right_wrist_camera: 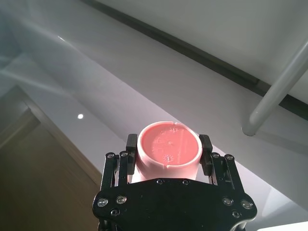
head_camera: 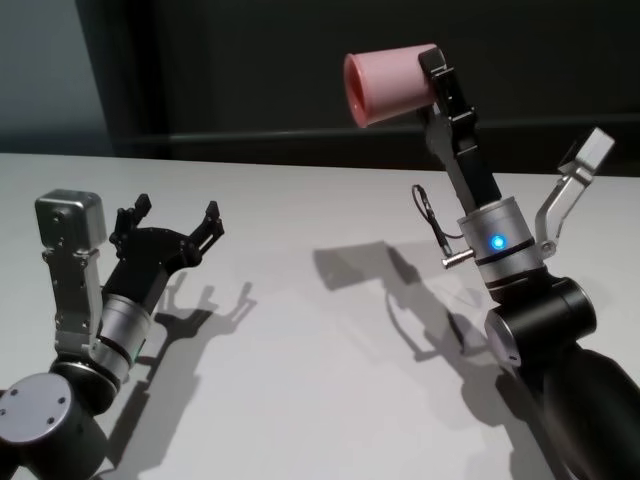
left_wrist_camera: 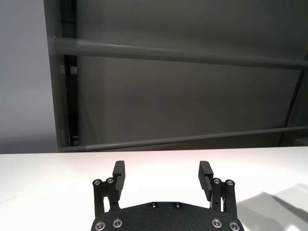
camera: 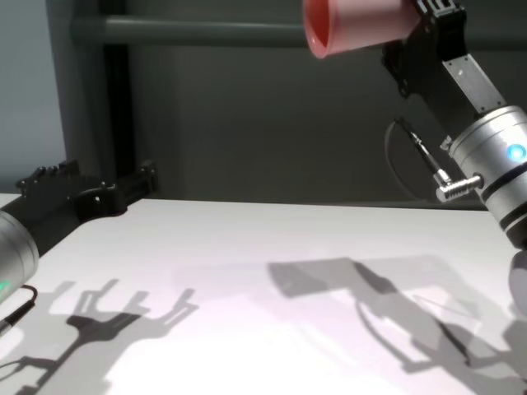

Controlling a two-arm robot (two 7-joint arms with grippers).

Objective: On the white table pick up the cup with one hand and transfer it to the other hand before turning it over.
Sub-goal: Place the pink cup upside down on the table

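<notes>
My right gripper (head_camera: 432, 85) is shut on the base end of the pink cup (head_camera: 390, 85) and holds it high above the white table (head_camera: 300, 350). The cup lies tipped on its side, its open rim facing my left arm; it also shows in the chest view (camera: 358, 25). In the right wrist view the cup's base (right_wrist_camera: 168, 149) sits between the two fingers, with the right gripper (right_wrist_camera: 168, 144) closed around it. My left gripper (head_camera: 177, 218) is open and empty, low over the table's left side, well apart from the cup. It shows open in the left wrist view (left_wrist_camera: 162, 175).
A dark wall with horizontal grey rails (left_wrist_camera: 183, 53) stands behind the table's far edge. Shadows of both arms fall on the tabletop (camera: 247, 329).
</notes>
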